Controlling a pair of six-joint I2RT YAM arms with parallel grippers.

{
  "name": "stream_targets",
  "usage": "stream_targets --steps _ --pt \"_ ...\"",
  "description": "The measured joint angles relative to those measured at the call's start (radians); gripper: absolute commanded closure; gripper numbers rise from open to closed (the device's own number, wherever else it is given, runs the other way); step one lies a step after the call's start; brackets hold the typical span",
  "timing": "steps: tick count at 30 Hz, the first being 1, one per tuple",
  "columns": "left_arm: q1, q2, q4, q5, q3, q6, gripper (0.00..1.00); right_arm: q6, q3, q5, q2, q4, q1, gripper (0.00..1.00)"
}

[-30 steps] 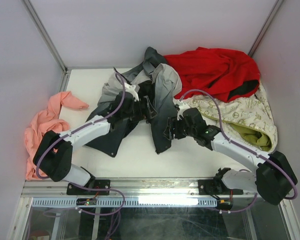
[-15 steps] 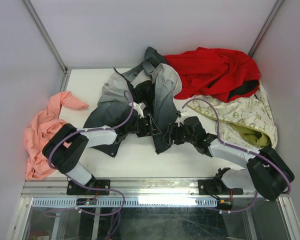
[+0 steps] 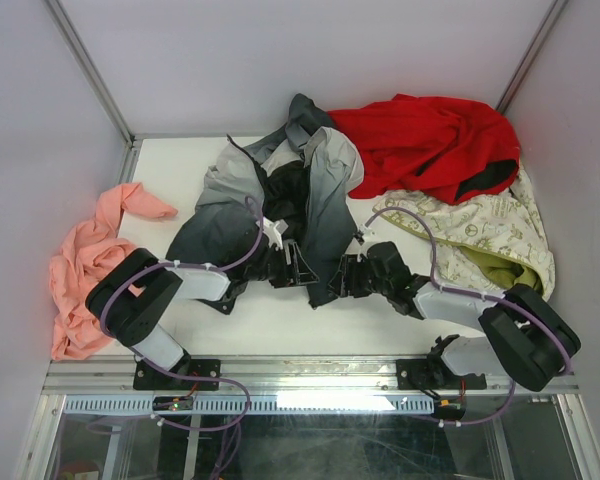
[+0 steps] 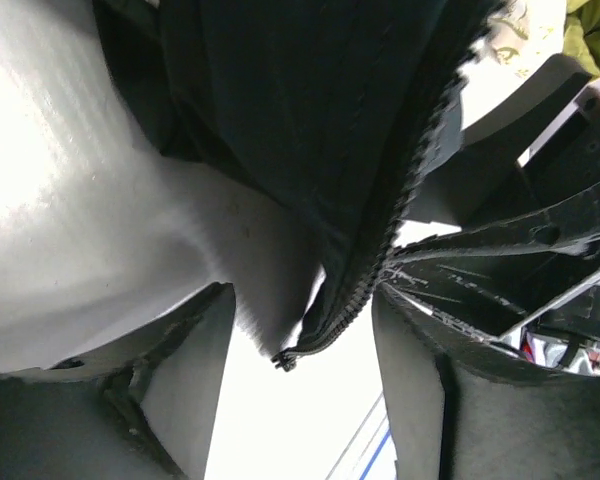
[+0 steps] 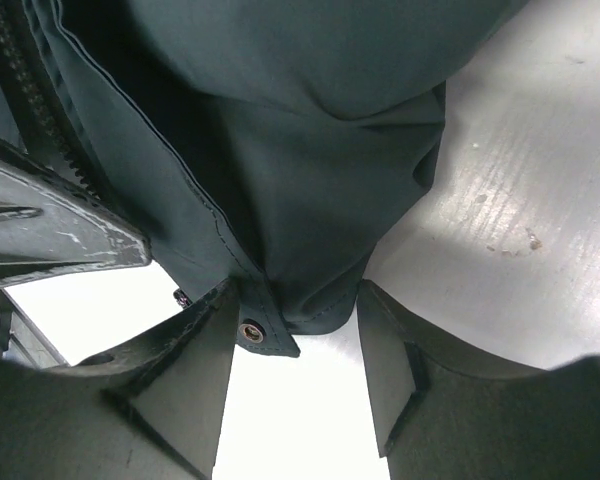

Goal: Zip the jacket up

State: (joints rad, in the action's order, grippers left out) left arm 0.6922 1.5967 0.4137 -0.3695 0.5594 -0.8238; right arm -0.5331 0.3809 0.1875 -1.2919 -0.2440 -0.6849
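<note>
The jacket (image 3: 325, 190) lies mid-table (image 3: 270, 320), its 6 o'clock hem (image 5: 310, 300) straddled by the half-open left gripper (image 4: 300, 300) and half-open right gripper (image 5: 295, 290), so the thin zipper edge (image 4: 380, 260) may slip out as either closes.

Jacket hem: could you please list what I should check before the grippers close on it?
1. Left gripper straddles the zipper end: ok.
2. Right gripper straddles the snap corner of the jacket: ok.
3. Both jaws open, nothing pinched yet: ok.
4. Slider located: cannot tell, none shows in either wrist view.
5. Red garment lies clear of both grippers: ok.
</note>
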Motion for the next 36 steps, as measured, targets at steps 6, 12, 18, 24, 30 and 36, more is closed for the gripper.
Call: stream_targets --steps 6,12,18,24,30,36 --pt "0.0 0.0 0.042 -0.026 -0.045 0.0 0.67 -0.001 -0.001 0.029 -0.019 -0.031 0.0 0.47" --pt "0.0 0.022 0.163 -0.077 -0.078 -0.007 1.0 0.0 -0.009 0.058 -0.023 -0.066 -0.001 0.41" --pt "0.0 0.002 0.231 -0.121 -0.09 -0.009 1.0 0.002 -0.037 0.117 -0.012 -0.131 -0.001 0.32" --pt "0.0 -0.138 0.227 -0.14 -0.102 0.031 1.0 0.0 -0.08 0.201 0.04 -0.233 -0.001 0.3" --pt "0.001 -0.2 0.212 -0.167 -0.101 0.069 1.0 0.0 -0.084 0.282 0.051 -0.329 -0.001 0.36" --pt "0.002 -0.211 0.146 -0.184 -0.071 0.106 1.0 0.012 -0.084 0.328 0.054 -0.371 -0.001 0.59"
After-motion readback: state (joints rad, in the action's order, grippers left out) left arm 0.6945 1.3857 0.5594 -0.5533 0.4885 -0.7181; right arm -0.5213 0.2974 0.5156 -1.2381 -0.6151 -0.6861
